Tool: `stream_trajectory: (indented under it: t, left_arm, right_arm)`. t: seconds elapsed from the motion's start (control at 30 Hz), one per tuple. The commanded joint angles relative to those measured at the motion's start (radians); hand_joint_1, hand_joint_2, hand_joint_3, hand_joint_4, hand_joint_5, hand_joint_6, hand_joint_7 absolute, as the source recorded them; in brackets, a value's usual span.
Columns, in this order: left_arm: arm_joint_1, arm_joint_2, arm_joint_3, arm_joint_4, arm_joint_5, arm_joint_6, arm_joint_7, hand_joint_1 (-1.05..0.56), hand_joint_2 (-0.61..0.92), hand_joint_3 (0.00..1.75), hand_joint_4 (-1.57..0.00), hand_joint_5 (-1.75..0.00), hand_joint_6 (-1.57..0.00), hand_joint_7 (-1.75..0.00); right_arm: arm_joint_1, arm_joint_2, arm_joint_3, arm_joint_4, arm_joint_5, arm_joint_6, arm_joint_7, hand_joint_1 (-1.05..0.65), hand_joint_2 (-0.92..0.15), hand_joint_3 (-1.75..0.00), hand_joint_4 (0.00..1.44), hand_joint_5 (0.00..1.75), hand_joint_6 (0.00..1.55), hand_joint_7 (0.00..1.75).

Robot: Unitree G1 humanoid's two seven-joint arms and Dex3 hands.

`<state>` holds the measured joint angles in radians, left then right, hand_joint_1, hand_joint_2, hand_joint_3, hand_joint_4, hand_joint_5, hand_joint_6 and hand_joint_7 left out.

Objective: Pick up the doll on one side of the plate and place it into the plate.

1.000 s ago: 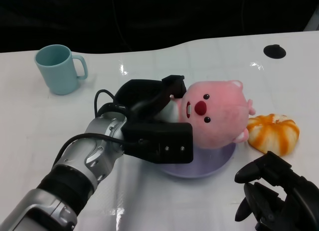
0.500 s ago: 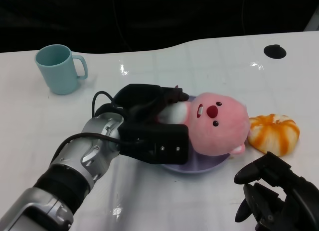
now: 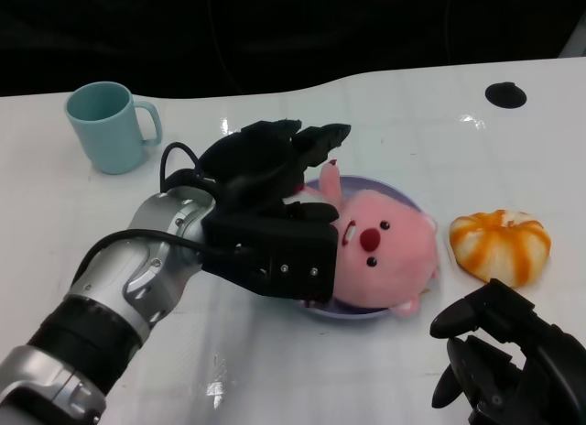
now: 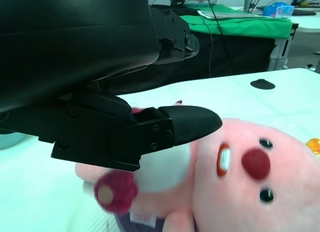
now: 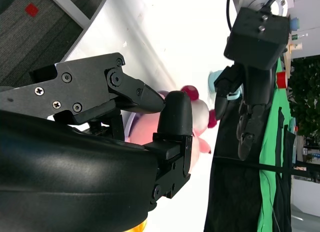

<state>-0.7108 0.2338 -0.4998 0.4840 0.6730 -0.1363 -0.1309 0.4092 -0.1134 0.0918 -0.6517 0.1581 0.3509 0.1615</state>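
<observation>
One doll fills the plate, overhanging its near rim.

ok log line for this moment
stage: release | doll: lying in plate | left hand: open above doll | right hand: idle, holds nothing

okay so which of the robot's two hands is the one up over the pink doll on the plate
The left hand: it hangs open above the pink doll, which lies in the purple plate. The right hand stays low, near the table's front edge, below the orange pumpkin toy.
</observation>
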Motion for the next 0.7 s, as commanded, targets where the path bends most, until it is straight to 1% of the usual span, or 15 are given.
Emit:
stream_trajectory:
  t: [0.03, 0.13, 0.27, 0.5, 0.7]
  left_arm:
    - [0.031, 0.042, 0.02, -0.078, -0.003, 0.016, -0.038, -1.05, 0.92, 0.63, 0.0, 0.0, 0.0, 0.0]
    - [0.05, 0.061, 0.034, -0.128, -0.009, 0.022, -0.058, -1.05, 0.92, 0.63, 0.0, 0.0, 0.0, 0.0]
    - [0.089, 0.091, 0.075, -0.201, -0.041, 0.025, -0.084, -1.04, 0.92, 0.6, 0.0, 0.0, 0.0, 0.0]
    - [0.181, 0.128, 0.171, -0.281, -0.188, -0.017, -0.136, -0.98, 0.92, 0.53, -0.05, -0.03, -0.03, -0.02]
    - [0.263, 0.142, 0.252, -0.322, -0.323, -0.047, -0.171, -0.87, 0.92, 0.45, -0.13, -0.09, -0.1, -0.05]
  right_arm:
    - [0.002, -0.01, -0.008, -0.001, -0.002, -0.013, 0.001, -0.3, -0.92, -0.62, 0.48, 1.75, 0.35, 1.69]
    - [0.002, -0.008, -0.008, -0.004, -0.002, -0.008, -0.002, -0.3, -0.92, -0.62, 0.48, 1.75, 0.35, 1.69]
    - [0.001, -0.007, -0.011, -0.004, 0.006, -0.006, 0.0, -0.3, -0.92, -0.62, 0.48, 1.75, 0.35, 1.69]
    - [-0.002, -0.008, -0.012, -0.005, 0.009, 0.0, 0.001, -0.3, -0.92, -0.63, 0.47, 1.75, 0.34, 1.69]
    - [0.0, -0.008, -0.007, -0.008, 0.002, -0.004, 0.0, -0.3, -0.92, -0.62, 0.48, 1.75, 0.35, 1.7]
